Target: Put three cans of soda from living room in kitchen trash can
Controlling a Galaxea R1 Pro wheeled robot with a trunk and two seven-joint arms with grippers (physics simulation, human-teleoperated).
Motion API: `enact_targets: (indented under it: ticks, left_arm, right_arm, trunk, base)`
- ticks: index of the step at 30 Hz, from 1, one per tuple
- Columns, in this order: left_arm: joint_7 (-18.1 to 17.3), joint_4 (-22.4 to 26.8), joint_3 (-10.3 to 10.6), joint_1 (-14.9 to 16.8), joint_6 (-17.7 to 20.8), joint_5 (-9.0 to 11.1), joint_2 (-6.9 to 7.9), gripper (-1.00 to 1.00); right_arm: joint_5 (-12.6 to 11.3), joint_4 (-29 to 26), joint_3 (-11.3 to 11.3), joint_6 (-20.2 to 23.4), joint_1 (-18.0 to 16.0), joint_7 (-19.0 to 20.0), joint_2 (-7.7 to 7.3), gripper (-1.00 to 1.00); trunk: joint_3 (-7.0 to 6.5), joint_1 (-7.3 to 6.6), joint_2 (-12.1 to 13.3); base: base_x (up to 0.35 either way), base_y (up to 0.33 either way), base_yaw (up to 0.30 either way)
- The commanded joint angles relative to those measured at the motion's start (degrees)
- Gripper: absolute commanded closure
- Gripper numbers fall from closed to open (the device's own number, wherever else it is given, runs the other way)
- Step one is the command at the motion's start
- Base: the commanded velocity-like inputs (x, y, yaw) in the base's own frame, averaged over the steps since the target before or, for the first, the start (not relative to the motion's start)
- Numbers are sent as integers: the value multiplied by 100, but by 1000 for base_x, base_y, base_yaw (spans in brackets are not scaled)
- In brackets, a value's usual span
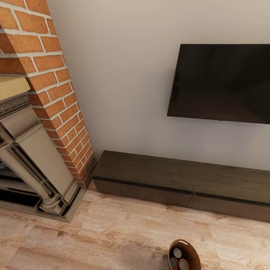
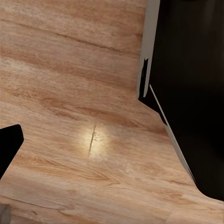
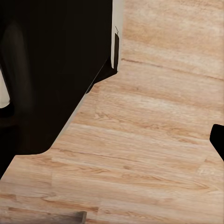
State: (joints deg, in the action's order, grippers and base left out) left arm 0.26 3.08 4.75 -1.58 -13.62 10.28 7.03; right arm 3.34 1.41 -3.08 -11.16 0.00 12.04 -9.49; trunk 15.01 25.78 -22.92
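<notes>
The tash can [image 1: 195, 255], a small round bin with a glossy copper-brown inside, shows at the bottom edge of the head view, cut off by the frame. Inside it I see three can of soda tops: one silver-grey [image 1: 177, 253], one with an orange side [image 1: 173, 263] and one darker [image 1: 183, 265]. The bin rests on the wood floor. A dark fingertip [image 2: 8, 145] pokes in at the edge of the left wrist view, and another dark fingertip [image 3: 218, 139] at the edge of the right wrist view. Both hang over bare wood floor, holding nothing that I can see.
I face the living room wall: a red-brick fireplace [image 1: 56, 93] with a stone surround on the left, a wall TV [image 1: 221, 82] on the right, and a long dark low cabinet [image 1: 180, 180] beneath it. Light wood floor [image 1: 112, 232] lies between. My dark body [image 2: 191, 84] [image 3: 46, 70] looms beside both wrists.
</notes>
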Motion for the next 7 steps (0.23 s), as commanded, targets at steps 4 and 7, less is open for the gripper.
enact_targets:
  ticks: [4, 7]
  left_arm:
    - [0, 0, 0, 0, 0, 0, 2, -100]
    - [0, 0, 0, 0, 0, 0, 1, -100]
  right_arm:
    - [0, 0, 0, 0, 0, 0, 0, -100]
    - [0, 0, 0, 0, 0, 0, 0, -100]
  trunk:
    - [0, 0, 0]
    - [0, 0, 0]
  base:
    - [0, 0, 0]
    - [0, 0, 0]
